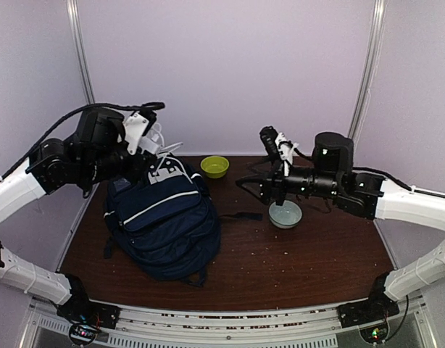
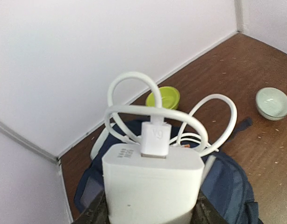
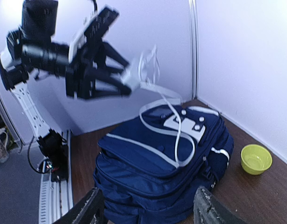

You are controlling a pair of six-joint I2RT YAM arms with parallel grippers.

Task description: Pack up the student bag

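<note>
The student bag (image 1: 164, 217) lies flat at the left of the table, navy with white stripe trim and a white patch near its top. My left gripper (image 1: 148, 156) hangs over the bag's far end, shut on a white charger block (image 2: 153, 186) whose jaws press both its sides. The charger's white cable (image 2: 134, 108) loops out in front and hangs down over the bag (image 3: 157, 158); the right wrist view shows that cable (image 3: 179, 136) hanging in front of the patch. My right gripper (image 3: 150, 212) stands open with nothing in it, to the right of the bag, facing it.
A lime-green bowl (image 1: 214, 166) sits by the back wall just right of the bag's top. A pale bowl (image 1: 285, 214) stands under my right arm. A dark strap (image 1: 240, 216) runs from the bag toward that bowl. Walls enclose the table at back and sides.
</note>
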